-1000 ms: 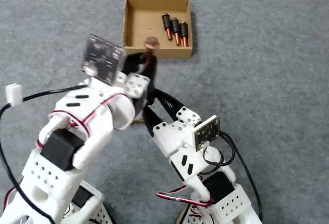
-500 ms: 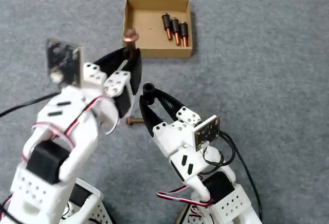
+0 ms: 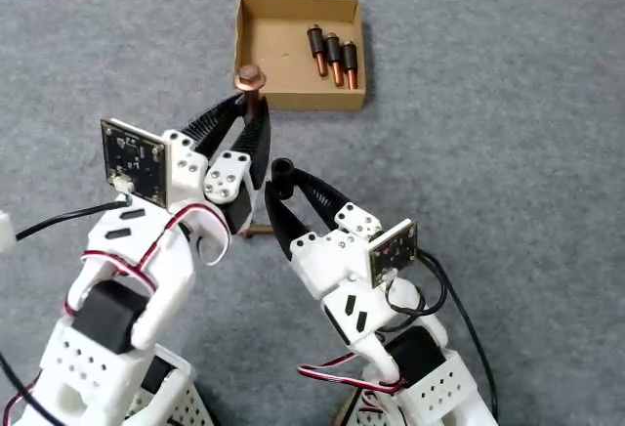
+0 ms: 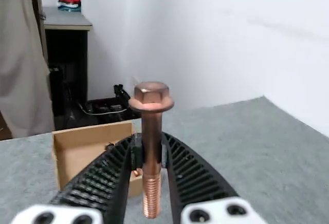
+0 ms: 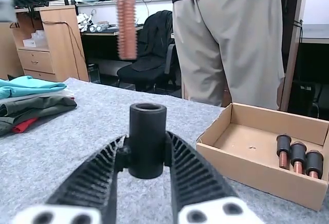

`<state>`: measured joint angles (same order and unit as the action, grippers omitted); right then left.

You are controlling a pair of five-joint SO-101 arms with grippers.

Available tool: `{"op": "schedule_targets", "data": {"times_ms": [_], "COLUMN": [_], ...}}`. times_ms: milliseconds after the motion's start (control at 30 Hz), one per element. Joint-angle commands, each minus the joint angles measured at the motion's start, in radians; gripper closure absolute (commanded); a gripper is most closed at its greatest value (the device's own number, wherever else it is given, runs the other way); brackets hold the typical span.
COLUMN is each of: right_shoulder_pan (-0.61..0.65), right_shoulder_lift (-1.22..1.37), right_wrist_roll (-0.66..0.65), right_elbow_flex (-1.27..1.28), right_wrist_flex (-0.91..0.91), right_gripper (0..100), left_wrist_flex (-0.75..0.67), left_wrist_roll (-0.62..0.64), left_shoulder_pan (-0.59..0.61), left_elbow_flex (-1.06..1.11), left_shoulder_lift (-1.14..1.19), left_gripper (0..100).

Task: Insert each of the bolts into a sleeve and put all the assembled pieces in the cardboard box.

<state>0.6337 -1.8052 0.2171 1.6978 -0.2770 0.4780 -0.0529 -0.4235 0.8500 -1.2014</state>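
My left gripper is shut on a copper bolt, held upright with its head up, just in front of the cardboard box. The left wrist view shows that bolt clamped between the black fingers. My right gripper is shut on a black sleeve, held upright a little nearer than the bolt. In the right wrist view the sleeve points its opening up, and the bolt's threaded end hangs above and to one side. Three assembled pieces lie in the box.
Another copper bolt lies on the grey carpet between the two arms, partly hidden by them. A person stands behind the box in the right wrist view, away from the task's things. Open carpet stretches to the right of the box.
My left arm moved left along the box's front edge, then steadied, turning the bolt upright above the sleeve's far side. My right arm has kept still with the sleeve.
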Motion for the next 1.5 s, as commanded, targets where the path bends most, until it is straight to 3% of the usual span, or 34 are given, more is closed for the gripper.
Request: {"op": "schedule_targets", "data": {"times_ms": [0,700,933,1300,1467], "right_shoulder_pan": [0.012,0.012,0.012,0.012,0.012], "right_shoulder_lift": [-0.113,-0.108,-0.113,-0.113,-0.113], "right_wrist_roll": [0.012,0.012,0.012,0.012,0.012], "right_elbow_flex": [-0.010,-0.010,-0.010,-0.010,-0.010], "right_wrist_flex": [-0.002,-0.002,-0.002,0.003,0.003], "right_gripper": [99.6,99.6,99.6,99.6,99.6], "left_wrist_flex": [-0.051,-0.048,0.118,0.094,0.041], "left_wrist_roll": [-0.005,0.006,0.008,0.018,0.020], "left_shoulder_pan": [-0.049,-0.064,-0.152,-0.035,-0.080], "left_elbow_flex": [0.011,0.048,-0.080,-0.032,-0.025], "left_shoulder_lift": [-0.018,-0.030,-0.028,-0.024,-0.018], "left_gripper": [98,98,98,98,98]}}
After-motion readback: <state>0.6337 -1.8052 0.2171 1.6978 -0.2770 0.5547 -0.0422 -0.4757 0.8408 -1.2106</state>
